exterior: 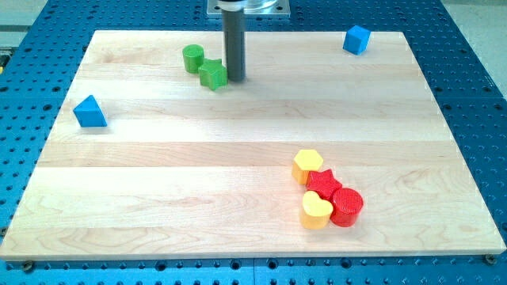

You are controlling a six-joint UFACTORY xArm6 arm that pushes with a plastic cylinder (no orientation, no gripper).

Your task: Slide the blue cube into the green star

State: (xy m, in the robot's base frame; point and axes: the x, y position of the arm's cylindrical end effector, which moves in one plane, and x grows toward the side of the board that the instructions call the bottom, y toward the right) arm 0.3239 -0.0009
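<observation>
The blue cube [356, 39] sits near the top right corner of the wooden board [238, 158]. The green star [212, 74] lies at the view's top, left of centre, with a green cylinder [192, 58] touching it on its upper left. My tip [234, 78] rests on the board just to the right of the green star, close to or touching it. The blue cube is far to the right of my tip.
A blue triangular block [89, 112] lies at the left edge. At the lower right sits a cluster: a yellow hexagon [307, 166], a red star [324, 185], a yellow heart [316, 210] and a red cylinder [346, 207].
</observation>
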